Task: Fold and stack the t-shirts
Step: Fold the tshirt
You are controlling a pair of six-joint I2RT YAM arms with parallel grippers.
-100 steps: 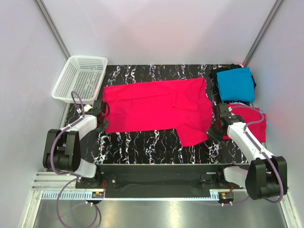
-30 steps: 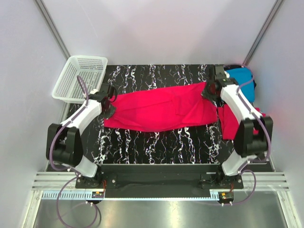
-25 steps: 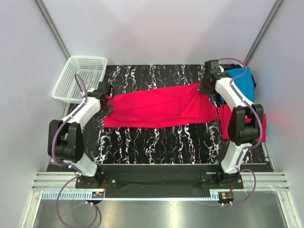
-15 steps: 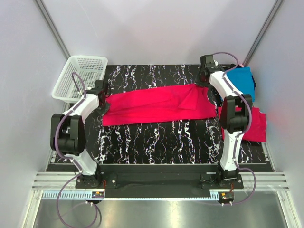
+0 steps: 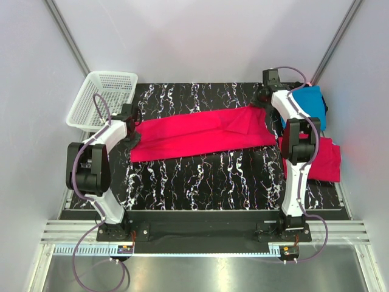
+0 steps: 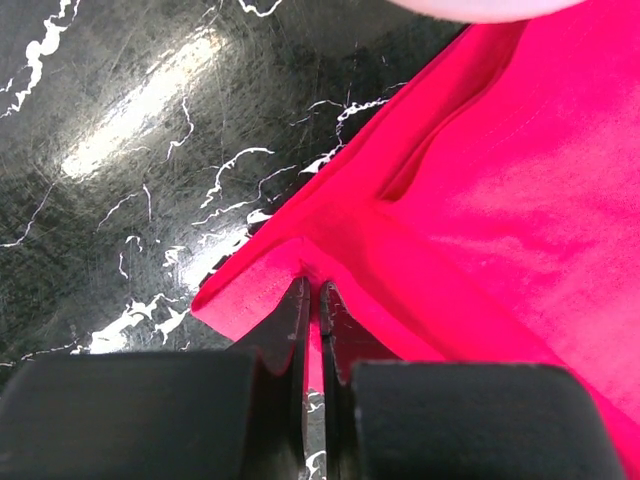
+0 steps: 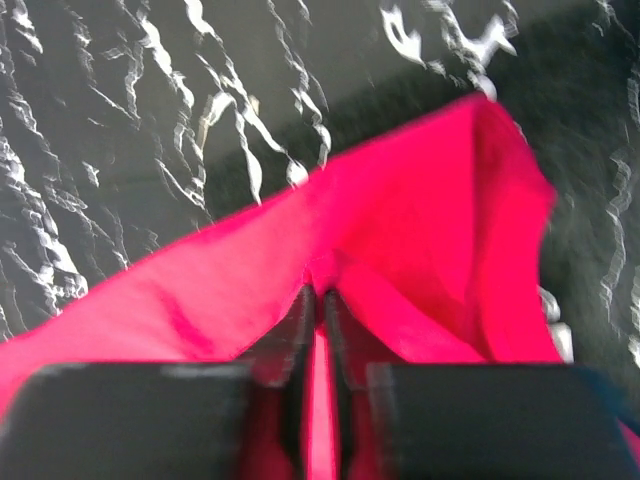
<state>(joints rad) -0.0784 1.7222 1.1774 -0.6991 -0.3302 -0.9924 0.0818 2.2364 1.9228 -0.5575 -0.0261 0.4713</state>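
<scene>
Both of my arms reached out across the black, white-veined marble-pattern tabletop (image 5: 206,176). My left gripper (image 6: 310,292) had its jaws pressed together on a corner of the bright pinkish-red cloth t-shirt (image 5: 200,131) at its left end. My right gripper (image 7: 320,298) likewise pinched the shirt's right end, where the cloth rose in a small peak at my fingertips. The shirt lay between them as a long folded band running left to right across the far half of the table. Just right of my right arm sat a folded turquoise-blue cloth t-shirt (image 5: 311,104), and nearer along the right edge lay a second pinkish-red cloth t-shirt (image 5: 328,161). A white plastic mesh basket (image 5: 100,100) stood at the far left corner, just beyond my left gripper.
</scene>
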